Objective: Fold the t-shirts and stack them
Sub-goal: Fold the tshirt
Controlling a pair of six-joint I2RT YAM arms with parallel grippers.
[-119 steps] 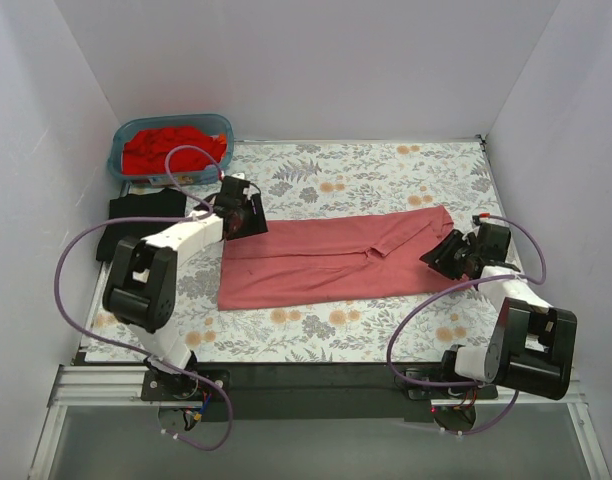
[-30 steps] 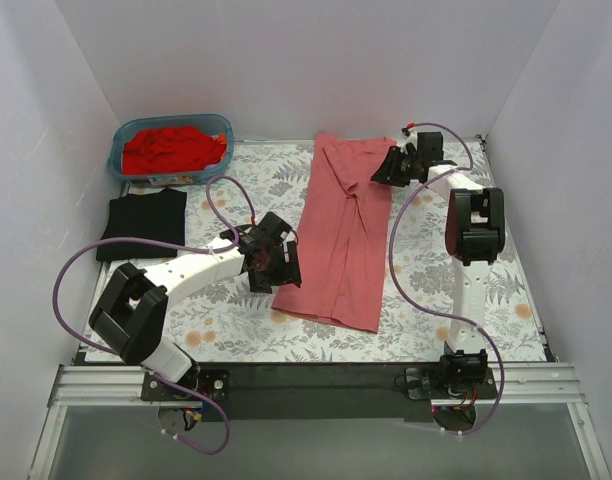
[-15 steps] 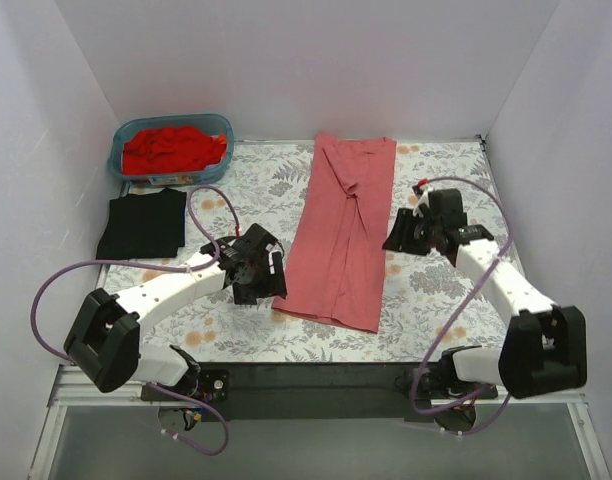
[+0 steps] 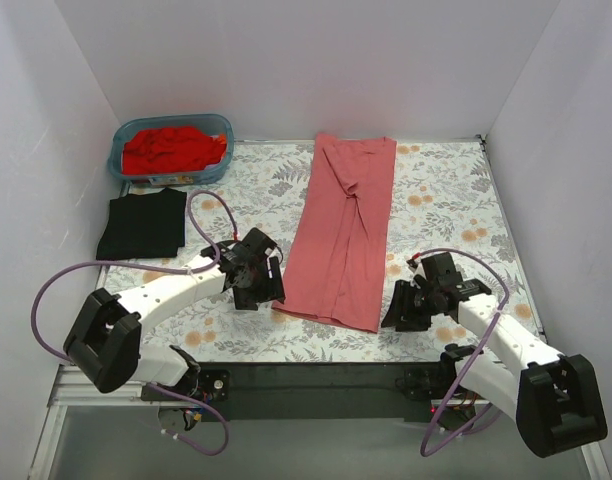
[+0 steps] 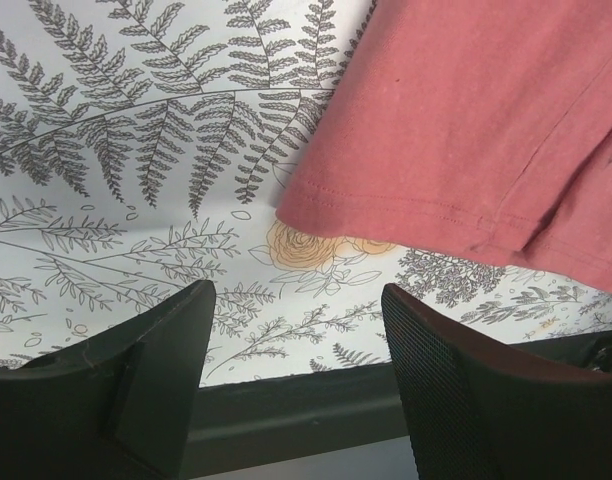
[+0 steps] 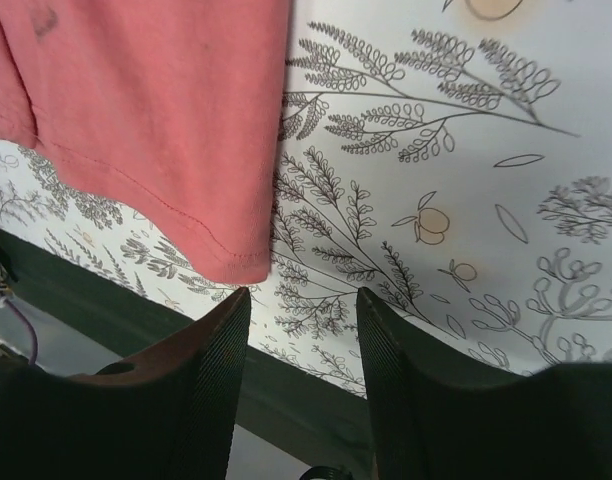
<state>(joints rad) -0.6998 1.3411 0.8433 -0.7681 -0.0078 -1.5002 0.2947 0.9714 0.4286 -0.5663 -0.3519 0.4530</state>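
One dusty salmon-pink t-shirt (image 4: 343, 235) lies folded into a long strip down the middle of the floral table cover (image 4: 446, 190), its collar end at the far edge and its hem toward the near edge. One black t-shirt (image 4: 143, 223) rests folded on the cover's left side. Bright red t-shirts (image 4: 171, 148) are heaped in a single blue bin (image 4: 115, 160) at the far left corner, too bunched to count. Plain white walls (image 4: 306, 60) close the table in on three sides, and a black rail (image 4: 306, 375) runs along the near edge. Two arms work the scene. The left gripper (image 4: 261, 285) hangs over the cover just beside the pink shirt's near left corner, fingers apart and holding nothing. The right gripper (image 4: 401, 310) sits near the near right corner, its fingers likewise spread and empty. Purple cables (image 4: 61, 280) loop from both arms, and the left arm (image 4: 166, 290) stretches across the cover between the black shirt and the rail.
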